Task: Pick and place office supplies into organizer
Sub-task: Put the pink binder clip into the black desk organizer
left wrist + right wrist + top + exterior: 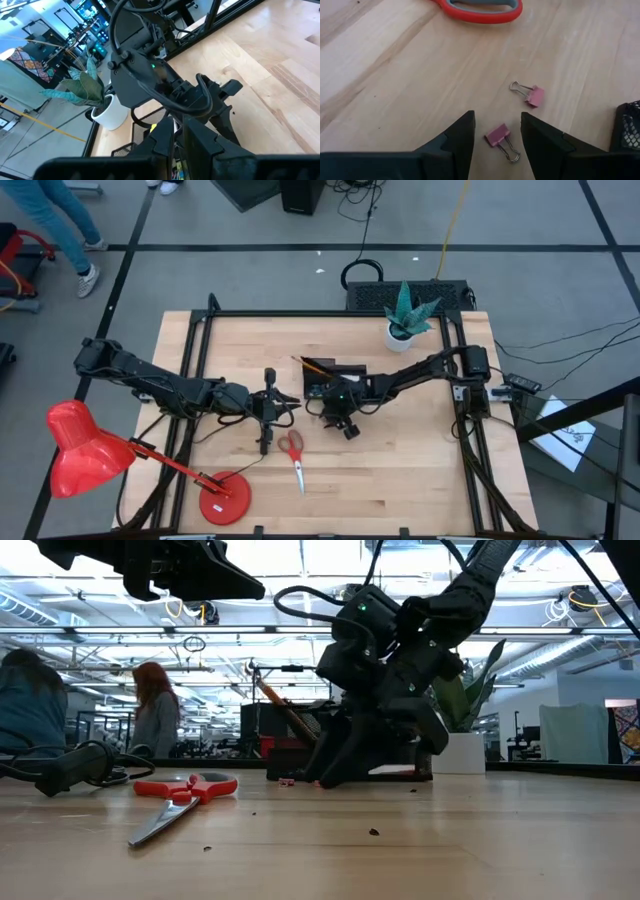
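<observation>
The right gripper (pixel 496 137) hangs low over the table (pixel 395 75), jaws parted around one pink clip (pixel 498 135), beside the organizer (pixel 627 125). Best to drop straight down, then close squarely on the clip's body. The left gripper (pixel 268 408) waits nearby, its jaws nearly closed.

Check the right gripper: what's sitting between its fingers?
A pink binder clip lies on the table between the right gripper's open fingers, untouched, seen in the right wrist view.

Red-handled scissors (pixel 293 454) lie flat on the table, blades shut. Two pink binder clips (pixel 498 135) (pixel 535 95) lie near the black mesh organizer (pixel 333 374), which holds an orange pencil (pixel 316 365) tilted.
</observation>
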Motion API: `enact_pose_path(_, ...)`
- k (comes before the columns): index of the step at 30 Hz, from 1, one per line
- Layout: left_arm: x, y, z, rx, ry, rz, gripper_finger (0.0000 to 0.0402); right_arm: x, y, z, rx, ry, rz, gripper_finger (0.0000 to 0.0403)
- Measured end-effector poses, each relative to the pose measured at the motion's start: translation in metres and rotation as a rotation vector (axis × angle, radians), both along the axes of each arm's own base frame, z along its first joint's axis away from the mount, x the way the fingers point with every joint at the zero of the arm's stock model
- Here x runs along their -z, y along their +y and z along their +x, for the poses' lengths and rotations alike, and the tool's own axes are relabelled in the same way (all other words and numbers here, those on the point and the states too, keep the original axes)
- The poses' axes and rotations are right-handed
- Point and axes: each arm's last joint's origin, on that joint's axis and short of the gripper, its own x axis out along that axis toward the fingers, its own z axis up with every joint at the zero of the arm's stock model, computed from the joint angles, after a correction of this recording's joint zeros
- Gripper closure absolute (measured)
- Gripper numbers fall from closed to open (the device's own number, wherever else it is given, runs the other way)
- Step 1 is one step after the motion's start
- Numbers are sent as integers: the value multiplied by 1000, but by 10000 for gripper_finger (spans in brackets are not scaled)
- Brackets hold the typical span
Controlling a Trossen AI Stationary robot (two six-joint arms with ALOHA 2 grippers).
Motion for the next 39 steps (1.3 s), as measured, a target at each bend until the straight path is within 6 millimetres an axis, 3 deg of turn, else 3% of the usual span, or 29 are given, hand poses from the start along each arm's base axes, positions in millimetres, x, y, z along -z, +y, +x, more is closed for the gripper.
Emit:
enact_pose_path(14,0,0,0,0,0,-1,353,4,2,-9,26,114,18,249)
enact_pose_path(29,0,0,0,-1,0,-5,353,8,36,-18,24,248,108,309)
enact_pose_path(34,0,0,0,-1,-1,-5,353,9,48,-22,39,295,132,313)
enact_pose_path(39,0,0,0,-1,0,-7,353,-1,61,-20,69,224,75,295)
